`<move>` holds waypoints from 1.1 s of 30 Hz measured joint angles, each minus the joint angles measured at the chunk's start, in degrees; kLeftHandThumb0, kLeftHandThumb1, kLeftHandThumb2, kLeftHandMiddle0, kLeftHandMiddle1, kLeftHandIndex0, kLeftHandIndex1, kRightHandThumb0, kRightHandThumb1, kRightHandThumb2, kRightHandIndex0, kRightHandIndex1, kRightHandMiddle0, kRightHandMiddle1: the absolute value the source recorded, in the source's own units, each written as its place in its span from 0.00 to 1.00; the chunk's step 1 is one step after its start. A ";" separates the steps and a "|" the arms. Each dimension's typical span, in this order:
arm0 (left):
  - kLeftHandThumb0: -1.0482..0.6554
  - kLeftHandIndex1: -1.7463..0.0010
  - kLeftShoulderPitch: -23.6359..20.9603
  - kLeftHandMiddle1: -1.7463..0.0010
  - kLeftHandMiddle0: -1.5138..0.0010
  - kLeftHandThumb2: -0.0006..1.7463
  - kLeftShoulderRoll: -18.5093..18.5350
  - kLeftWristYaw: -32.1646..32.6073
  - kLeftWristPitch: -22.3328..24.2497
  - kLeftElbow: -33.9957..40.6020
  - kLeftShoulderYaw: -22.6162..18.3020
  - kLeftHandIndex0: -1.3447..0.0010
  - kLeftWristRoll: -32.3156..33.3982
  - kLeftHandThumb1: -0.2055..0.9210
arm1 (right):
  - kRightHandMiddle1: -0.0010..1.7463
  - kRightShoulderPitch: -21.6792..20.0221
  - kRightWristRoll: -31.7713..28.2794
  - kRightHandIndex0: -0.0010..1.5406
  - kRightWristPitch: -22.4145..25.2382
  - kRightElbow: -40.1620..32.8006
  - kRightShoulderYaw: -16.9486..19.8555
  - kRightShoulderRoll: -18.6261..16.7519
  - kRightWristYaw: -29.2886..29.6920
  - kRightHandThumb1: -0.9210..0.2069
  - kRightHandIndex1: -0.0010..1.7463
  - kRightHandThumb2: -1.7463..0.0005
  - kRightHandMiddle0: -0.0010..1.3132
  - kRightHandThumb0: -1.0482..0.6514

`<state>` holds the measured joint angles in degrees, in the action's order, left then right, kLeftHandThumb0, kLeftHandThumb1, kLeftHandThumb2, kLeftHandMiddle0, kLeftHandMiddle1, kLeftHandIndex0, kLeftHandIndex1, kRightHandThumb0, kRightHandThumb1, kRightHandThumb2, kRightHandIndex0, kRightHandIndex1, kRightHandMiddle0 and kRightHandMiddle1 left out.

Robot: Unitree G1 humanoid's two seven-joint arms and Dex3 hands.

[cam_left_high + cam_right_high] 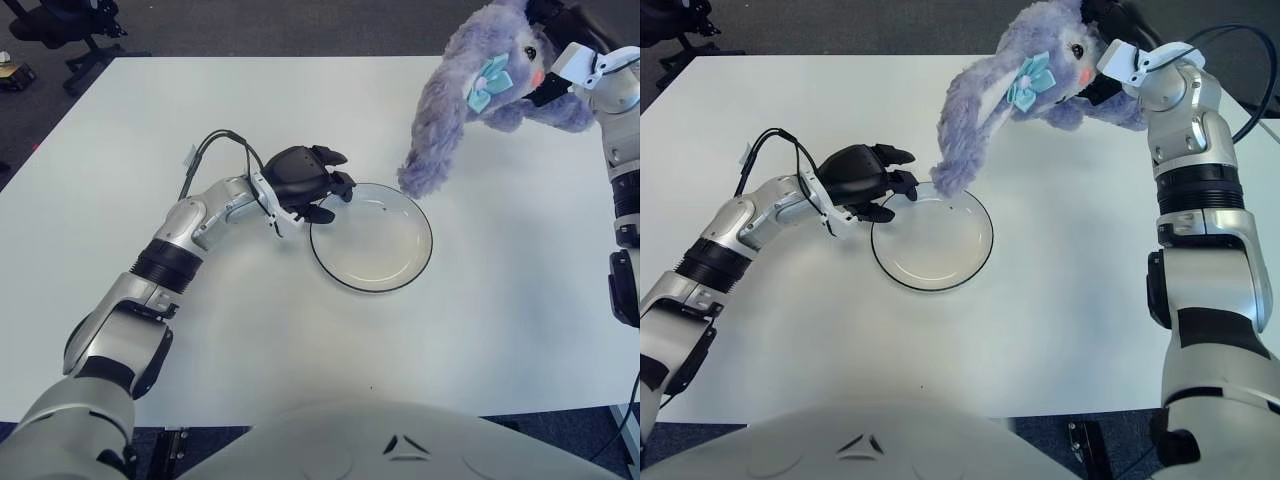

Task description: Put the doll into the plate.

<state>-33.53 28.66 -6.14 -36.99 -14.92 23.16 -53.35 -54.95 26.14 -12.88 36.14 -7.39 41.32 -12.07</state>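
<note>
Doll (1025, 85) hangs in the air, gripped by the right hand (1110, 60), one long ear dangling over the far rim of the plate (932, 243). Left hand (305, 180) clasps the plate's left edge on the bench (500, 300). Lowering and release remain.

Left arm reaches forward from the near-left corner of the surface (120, 140), elbow bent, forearm angled toward the middle. Left hand (305, 182) sits low near the centre, dark fingers (335, 160) curled, pinching the left rim of the plate (371, 237). Right arm comes up along the right edge, forearm near vertical, wrist bent inward. Right hand (1110, 45) is raised above the far-right part of the surface, closed on the doll (1010, 95), mostly hidden behind it.
</note>
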 measured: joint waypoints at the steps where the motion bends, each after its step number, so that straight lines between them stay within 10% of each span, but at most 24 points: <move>1: 0.23 0.60 -0.04 0.97 0.53 0.65 0.07 0.04 0.18 0.04 0.08 0.43 -0.17 1.00 | 1.00 0.00 -0.01 0.31 -0.12 0.05 0.00 0.03 0.00 0.38 1.00 0.38 0.39 0.86; 33: 0.20 0.63 -1.46 0.99 0.54 0.66 0.75 2.12 6.21 0.26 2.95 0.40 -3.98 1.00 | 1.00 0.01 -0.05 0.31 -1.28 0.40 0.00 0.46 0.00 0.39 1.00 0.37 0.40 0.86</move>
<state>-35.00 29.41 -4.02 -30.78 -14.65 26.11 -57.32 -54.94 26.09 -14.16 36.54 -7.39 41.78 -12.07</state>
